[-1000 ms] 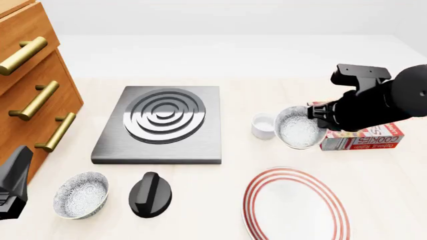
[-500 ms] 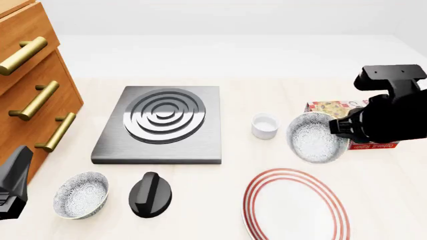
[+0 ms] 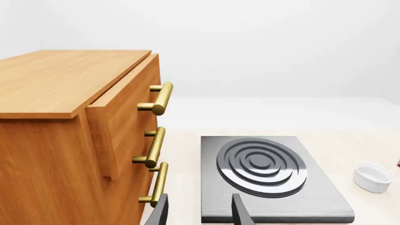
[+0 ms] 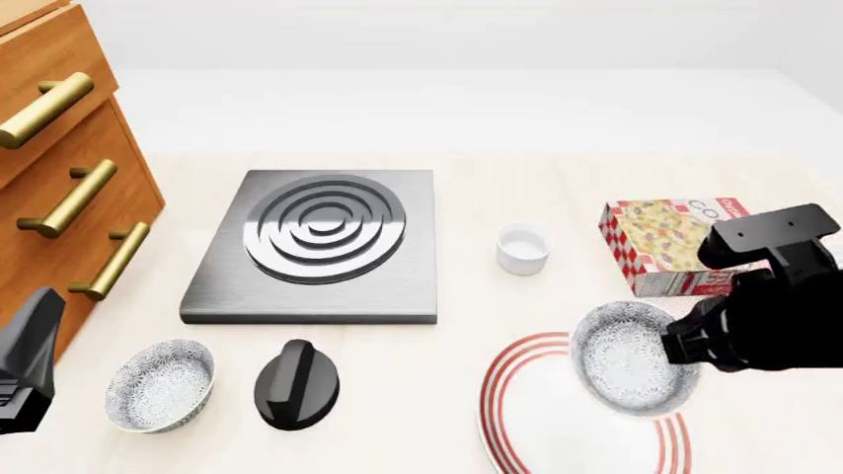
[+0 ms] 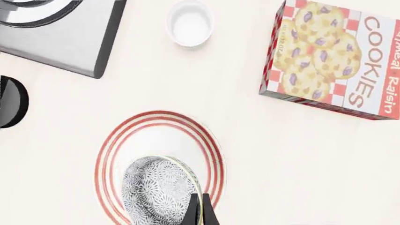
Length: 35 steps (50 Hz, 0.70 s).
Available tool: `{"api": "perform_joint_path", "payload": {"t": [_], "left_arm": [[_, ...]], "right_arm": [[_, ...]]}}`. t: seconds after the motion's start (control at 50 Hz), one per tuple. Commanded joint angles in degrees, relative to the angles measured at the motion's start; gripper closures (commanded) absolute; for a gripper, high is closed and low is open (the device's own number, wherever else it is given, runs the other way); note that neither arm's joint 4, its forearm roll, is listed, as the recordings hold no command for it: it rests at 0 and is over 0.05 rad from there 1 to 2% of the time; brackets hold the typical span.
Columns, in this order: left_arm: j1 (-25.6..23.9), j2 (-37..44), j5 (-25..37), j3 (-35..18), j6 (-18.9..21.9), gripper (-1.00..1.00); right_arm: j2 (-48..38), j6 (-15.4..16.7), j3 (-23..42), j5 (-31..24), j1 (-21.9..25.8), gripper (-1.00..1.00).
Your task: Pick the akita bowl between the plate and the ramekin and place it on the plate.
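The akita bowl (image 4: 630, 367) hangs tilted just above the plate (image 4: 506, 387), its speckled inside facing the front camera. My right gripper (image 4: 677, 353) is shut on its right rim. The right wrist view shows the bowl's patterned inside (image 5: 157, 190) over the red-ringed plate (image 5: 120, 140), with the gripper (image 5: 201, 210) pinching its edge. Further back, the ramekin (image 4: 524, 248) (image 5: 190, 22) stands alone on the table. My left gripper (image 4: 27, 367) stays low at the front left; in its own view (image 3: 198, 214) it is open and holds nothing.
A cookies box (image 4: 662, 246) lies right of the ramekin. A dark burner slab (image 4: 316, 247) fills the middle. A second patterned bowl (image 4: 161, 383) and a black knob (image 4: 296, 383) sit at the front left. A wooden drawer cabinet (image 4: 59, 168) borders the left side.
My right gripper has carried the bowl from beside the ramekin toward the front, away from the cookies box, until it hangs over the plate. The left arm has not moved.
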State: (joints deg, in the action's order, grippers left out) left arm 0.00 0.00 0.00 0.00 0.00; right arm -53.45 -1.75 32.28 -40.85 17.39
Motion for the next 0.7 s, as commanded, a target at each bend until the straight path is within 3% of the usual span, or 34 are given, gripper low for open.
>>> {"api": "perform_joint_path", "payload": {"t": [0.02,0.08,0.1,0.18,0.48,0.62,0.7], "left_arm": [[0.0,0.0,0.0,0.0,0.0,-1.0],[0.0,0.0,0.0,0.0,0.0,-1.0],[0.0,0.0,0.0,0.0,0.0,-1.0],[0.0,0.0,0.0,0.0,0.0,-1.0],[0.0,0.0,0.0,0.0,0.0,-1.0],[0.0,0.0,0.0,0.0,0.0,-1.0],[0.0,0.0,0.0,0.0,0.0,-1.0]], "right_arm": [[0.08,0.29,-4.28,1.86,1.7,1.0],[-0.78,-0.18,-5.27,2.99,2.42,1.0],[-2.54,-1.97,-5.39,4.09,4.59,1.0],[-2.52,-1.26,-5.99,4.64,3.89,1.0],[-6.42,-3.19,-8.58,8.93,6.79,1.0],[-7.45,-5.35,-8.55,9.97,8.21,1.0],[-7.82,-4.18,-9.47,10.91,7.19,1.0]]}}
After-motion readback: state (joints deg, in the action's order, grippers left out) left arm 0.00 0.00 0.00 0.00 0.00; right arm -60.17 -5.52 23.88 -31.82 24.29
